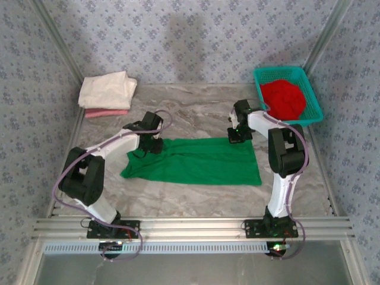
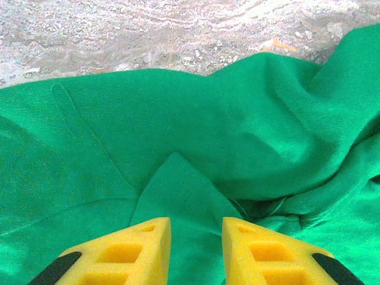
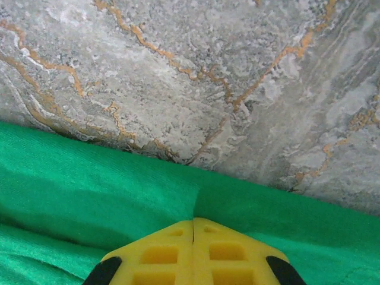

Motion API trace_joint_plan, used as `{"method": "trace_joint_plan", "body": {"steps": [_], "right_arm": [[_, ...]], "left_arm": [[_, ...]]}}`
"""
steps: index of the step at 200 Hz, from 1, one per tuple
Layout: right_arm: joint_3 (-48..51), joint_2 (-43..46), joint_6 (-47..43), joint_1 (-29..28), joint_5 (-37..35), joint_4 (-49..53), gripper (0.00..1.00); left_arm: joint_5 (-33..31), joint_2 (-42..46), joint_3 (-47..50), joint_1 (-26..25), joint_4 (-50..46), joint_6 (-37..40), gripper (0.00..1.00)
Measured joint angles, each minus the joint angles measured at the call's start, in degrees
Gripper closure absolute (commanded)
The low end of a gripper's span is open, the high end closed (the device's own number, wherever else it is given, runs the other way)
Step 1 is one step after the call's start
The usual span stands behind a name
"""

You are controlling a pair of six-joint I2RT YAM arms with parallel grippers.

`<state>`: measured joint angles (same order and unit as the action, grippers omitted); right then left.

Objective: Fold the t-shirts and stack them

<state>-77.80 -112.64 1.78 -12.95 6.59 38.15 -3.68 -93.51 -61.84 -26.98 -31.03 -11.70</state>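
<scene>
Bright green cloth t-shirt [image 1: 196, 161] lies flat at the middle of the worktop [image 1: 196, 113]. Right gripper [image 3: 193, 223] is closed, apparently pinching its far edge. The left gripper [image 2: 196, 221] stands open astride a cloth ridge and should close before both lift evenly.

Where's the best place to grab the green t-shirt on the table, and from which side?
I'd grip the green t-shirt along its far edge, near the two far corners, coming down from above. It lies spread flat on the marble table, so only a thin edge can be pinched; its left end is rumpled.
</scene>
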Motion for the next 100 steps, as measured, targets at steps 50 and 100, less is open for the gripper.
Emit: {"method": "trace_joint_plan", "body": {"steps": [50,100], "right_arm": [[2.7,7.9,1.4,0.0,-1.5,0.6,1.0],[6.9,12.5,6.3,2.6,-2.0,0.2,0.67]], "left_arm": [[-0.3,1.7,1.8,1.7,1.5,-2.5,0.72],[-0.2,4.7,4.3,4.8,1.9,-4.1,0.7]]}}
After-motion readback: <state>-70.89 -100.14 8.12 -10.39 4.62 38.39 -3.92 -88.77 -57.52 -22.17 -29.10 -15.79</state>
